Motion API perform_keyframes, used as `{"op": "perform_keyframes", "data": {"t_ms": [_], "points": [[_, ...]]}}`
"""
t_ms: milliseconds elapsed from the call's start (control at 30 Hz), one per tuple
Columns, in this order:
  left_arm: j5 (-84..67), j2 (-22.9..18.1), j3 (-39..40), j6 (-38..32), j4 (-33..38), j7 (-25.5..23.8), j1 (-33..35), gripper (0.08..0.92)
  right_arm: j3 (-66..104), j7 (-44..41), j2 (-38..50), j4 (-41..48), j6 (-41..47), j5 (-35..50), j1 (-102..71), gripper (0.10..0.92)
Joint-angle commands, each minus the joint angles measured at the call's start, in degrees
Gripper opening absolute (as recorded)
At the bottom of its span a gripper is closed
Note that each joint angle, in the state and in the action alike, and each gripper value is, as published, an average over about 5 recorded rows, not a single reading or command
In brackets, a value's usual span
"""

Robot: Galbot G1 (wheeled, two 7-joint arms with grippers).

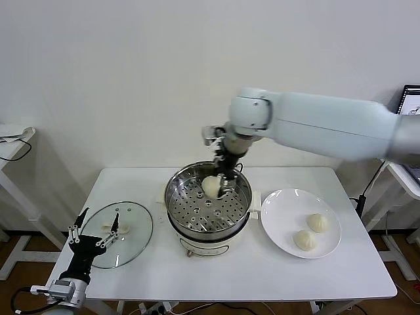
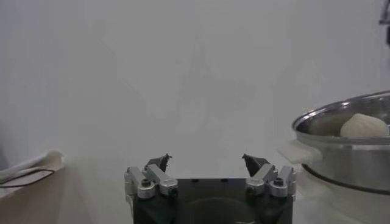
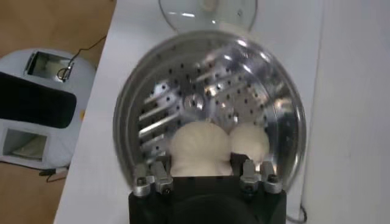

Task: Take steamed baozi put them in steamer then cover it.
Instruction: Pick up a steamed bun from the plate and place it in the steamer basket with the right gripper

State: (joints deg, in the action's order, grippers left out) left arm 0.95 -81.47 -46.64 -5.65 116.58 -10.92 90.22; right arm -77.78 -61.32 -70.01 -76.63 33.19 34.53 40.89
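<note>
The right gripper (image 1: 220, 178), clamped on a baozi (image 1: 210, 187) over the steamer (image 1: 178, 197)'s far side, should lower it beside the other bun (image 3: 250, 141) before releasing; the left gripper (image 1: 98, 231) waits open.

I see the steamer (image 1: 208, 209) in the table's (image 1: 230, 275) middle, the glass lid (image 1: 121, 234) left of it, the plate (image 1: 289, 213) with two baozi (image 1: 311, 231) right.

The steamer (image 1: 208, 203) gleams in polished, mirror-bright steel, its perforated tray throwing back reflections above a matt cream plastic base. Smooth, matt dough baozi (image 3: 199, 146) contrast with a glossy white plate (image 1: 282, 230), a clear glass lid (image 1: 121, 233) and a matt white tabletop (image 1: 262, 275).
</note>
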Motion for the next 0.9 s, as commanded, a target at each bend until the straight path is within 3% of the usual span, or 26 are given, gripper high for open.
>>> {"op": "perform_keyframes", "data": {"t_ms": [33,433,700,900], "points": [[-0.18,0.05,-0.62,0.04,-0.27,-0.26,0.06,0.823,2.04,-0.81,-11.74,14.16,-0.57,-5.71,-8.51,0.645],[-0.60,-0.02,-0.67,0.07,-0.55,-0.44,-0.20,0.823,5.40,-2.09,-17.53,25.19,-2.54,-11.23,-14.76,0.648],[-0.61,-0.03,-0.72,0.06,-0.54,-0.46,-0.19,0.823,5.88,-2.29,-18.11,25.83,-2.80,-11.88,-15.58,0.656],[-0.65,-0.12,-0.85,0.10,-0.26,-0.45,0.02,0.823,6.43,-2.81,-14.93,21.93,-2.75,-11.16,-14.35,0.762]]}}
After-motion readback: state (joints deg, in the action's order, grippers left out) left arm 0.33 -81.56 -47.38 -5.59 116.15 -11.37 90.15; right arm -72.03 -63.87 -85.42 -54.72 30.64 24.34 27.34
